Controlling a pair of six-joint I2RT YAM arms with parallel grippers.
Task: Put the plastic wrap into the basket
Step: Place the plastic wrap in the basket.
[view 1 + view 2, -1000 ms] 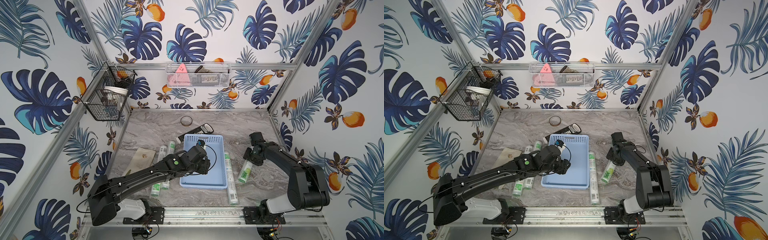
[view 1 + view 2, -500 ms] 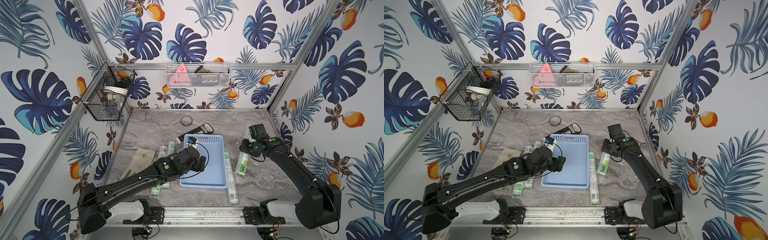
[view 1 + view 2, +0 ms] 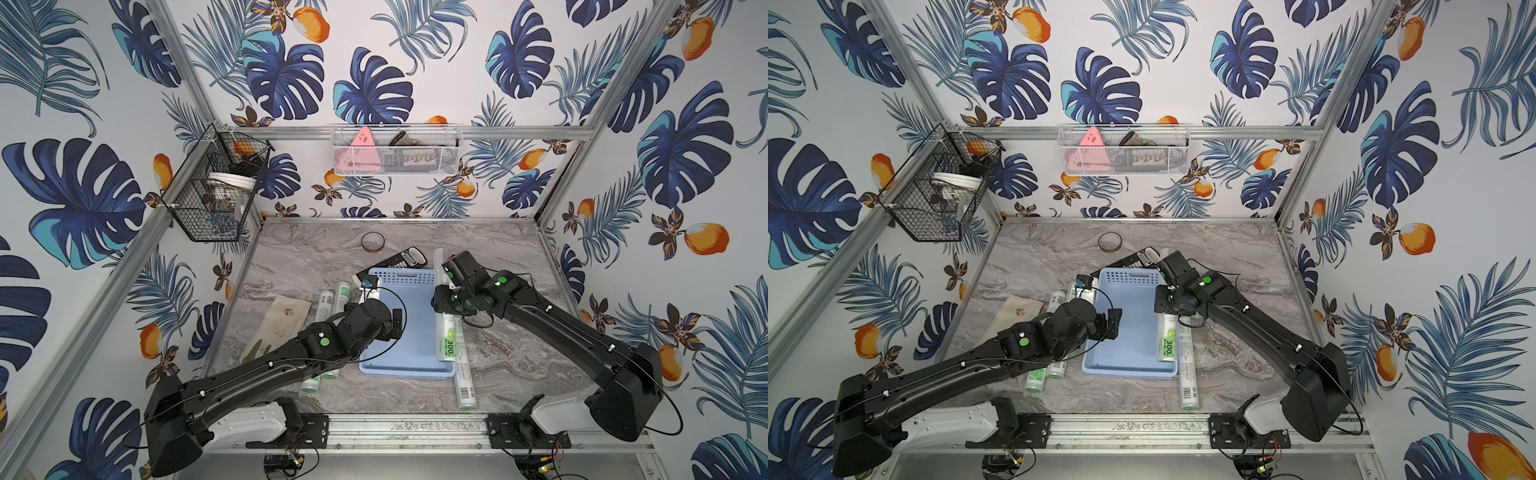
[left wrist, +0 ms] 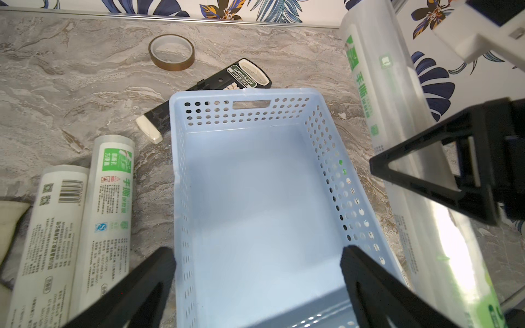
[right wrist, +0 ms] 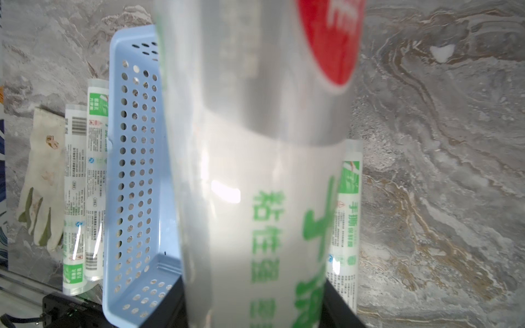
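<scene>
The light blue basket (image 3: pixel 409 320) stands mid-table with nothing inside it (image 4: pixel 255 198). My right gripper (image 3: pixel 442 301) is shut on a plastic wrap roll (image 3: pixel 448 343), held lengthwise just above the basket's right rim; up close the roll (image 5: pixel 255 170) fills the space between the gripper's (image 5: pixel 254 301) fingers. My left gripper (image 4: pixel 257 252) hangs open over the basket's near left part (image 3: pixel 392 326), holding nothing. Two more rolls (image 3: pixel 332 301) (image 4: pixel 110 198) lie side by side left of the basket. Another roll (image 3: pixel 463 378) lies along its right side on the table.
A tape ring (image 3: pixel 372 241) and a black hand tool lie beyond the basket. A beige glove (image 3: pixel 278 324) lies left of the rolls. On the walls hang a black wire basket (image 3: pixel 216 187) and a white mesh basket (image 3: pixel 395 151).
My right gripper has lifted its roll from the table right of the basket and swung it left over the basket's right rim. The left gripper has drawn back a little to the left.
</scene>
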